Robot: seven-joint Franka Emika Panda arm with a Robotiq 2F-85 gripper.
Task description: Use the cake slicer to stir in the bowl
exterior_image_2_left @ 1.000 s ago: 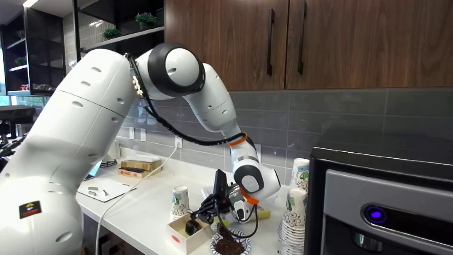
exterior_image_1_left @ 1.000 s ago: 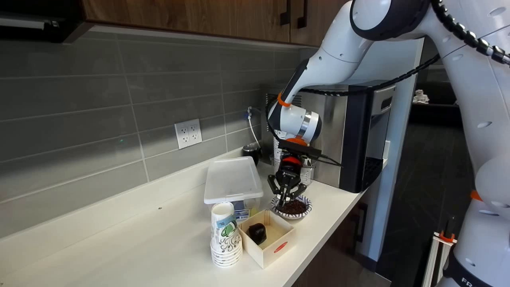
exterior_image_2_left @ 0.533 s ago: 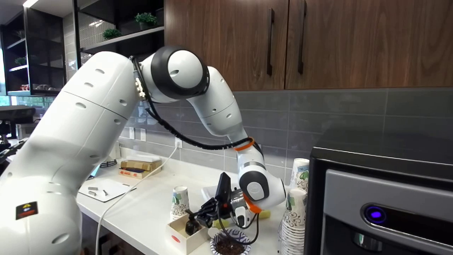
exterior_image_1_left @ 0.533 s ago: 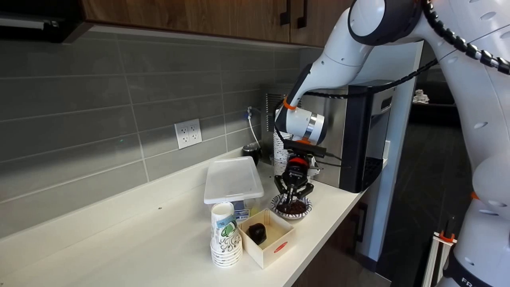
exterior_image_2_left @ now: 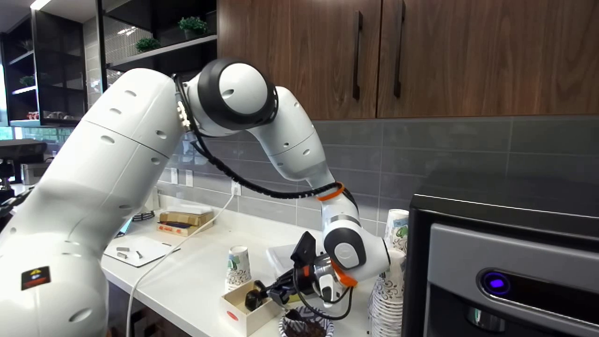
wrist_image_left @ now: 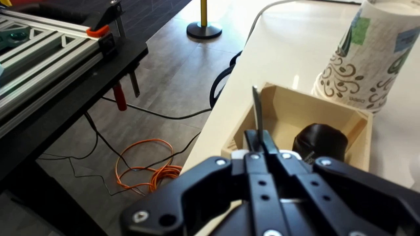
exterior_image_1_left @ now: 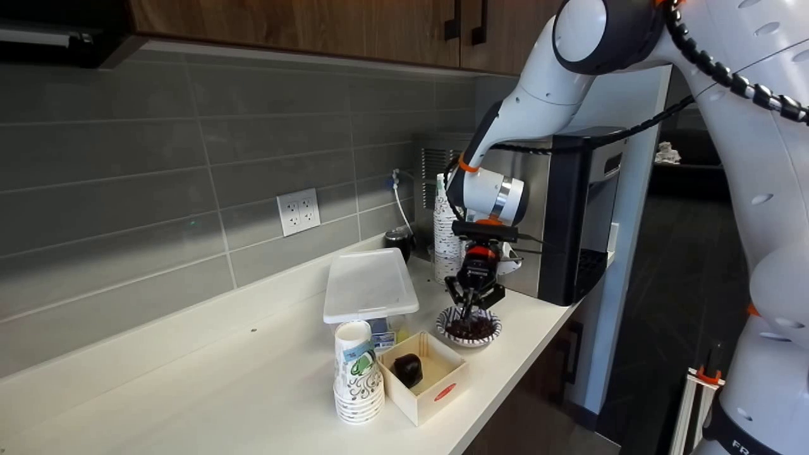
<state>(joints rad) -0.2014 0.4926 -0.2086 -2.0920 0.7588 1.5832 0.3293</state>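
Note:
The cake slicer shows in the wrist view as a thin grey metal strip (wrist_image_left: 258,109) standing up from between my fingertips. My gripper (wrist_image_left: 261,141) is shut on it. In an exterior view its dark blade (exterior_image_2_left: 294,314) points down into the bowl, over the dark brown loose contents; how deep it sits is unclear. The bowl is round with a blue-and-white patterned rim (exterior_image_1_left: 473,343); it also shows at the bottom of an exterior view (exterior_image_2_left: 330,327), partly cut off. My gripper (exterior_image_1_left: 469,304) is just above the bowl's far side there. The bowl is out of the wrist view.
A light wooden box (exterior_image_1_left: 442,393) holding a black object (exterior_image_1_left: 407,370) stands close beside the bowl. Stacked paper cups (exterior_image_1_left: 358,373), a lidded plastic container (exterior_image_1_left: 370,284), taller cup stacks (exterior_image_2_left: 388,304) and a large metal machine (exterior_image_1_left: 562,215) stand around. The counter's front edge is close.
My gripper has moved toward the machine, keeping hold of the slicer, and its tilt has changed. The bowl has slid slightly the same way. The blade still points down into the bowl.

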